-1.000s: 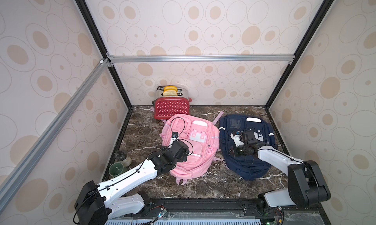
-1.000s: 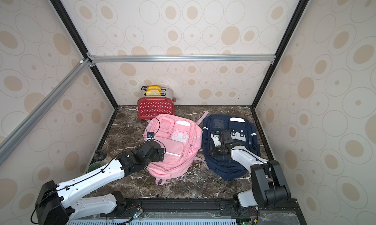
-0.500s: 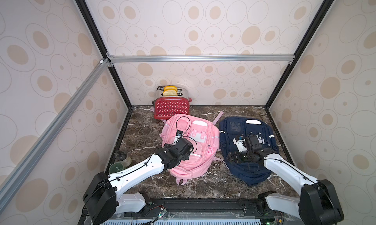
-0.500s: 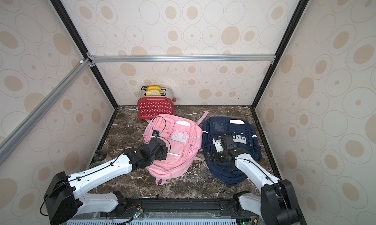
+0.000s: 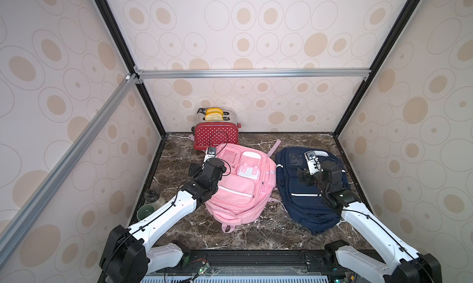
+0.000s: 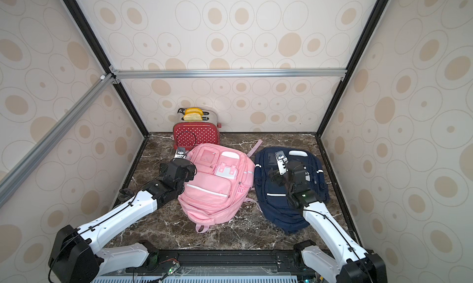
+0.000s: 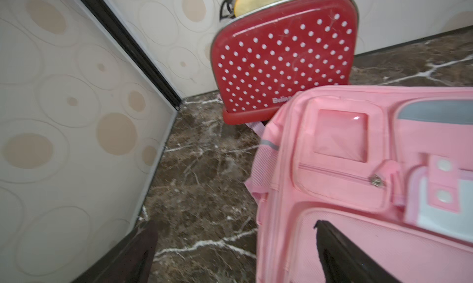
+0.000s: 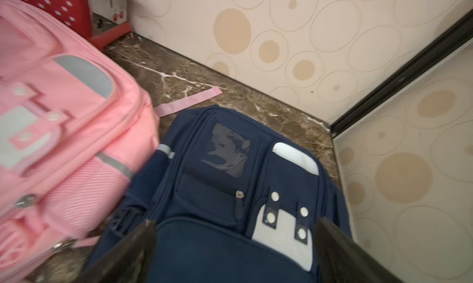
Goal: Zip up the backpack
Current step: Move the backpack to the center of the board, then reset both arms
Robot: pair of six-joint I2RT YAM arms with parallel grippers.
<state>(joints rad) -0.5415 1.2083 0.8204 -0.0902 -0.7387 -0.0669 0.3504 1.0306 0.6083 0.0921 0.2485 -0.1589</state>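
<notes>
Navy backpack (image 8: 217, 243) is lying flat just beneath our right gripper (image 8: 235, 221), whose jaws are standing wide apart, gripping nothing. Our left gripper (image 7: 234, 224), equally spread and empty, is hovering over the edge of the pink backpack (image 7: 358, 243), with a red toaster (image 7: 281, 64) standing ahead.

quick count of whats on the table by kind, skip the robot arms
backpacks: 2 (pink backpack, navy backpack)
toasters: 1 (red toaster)
toast slices: 2
small containers: 2 (green cup, jar)
total: 7
</notes>
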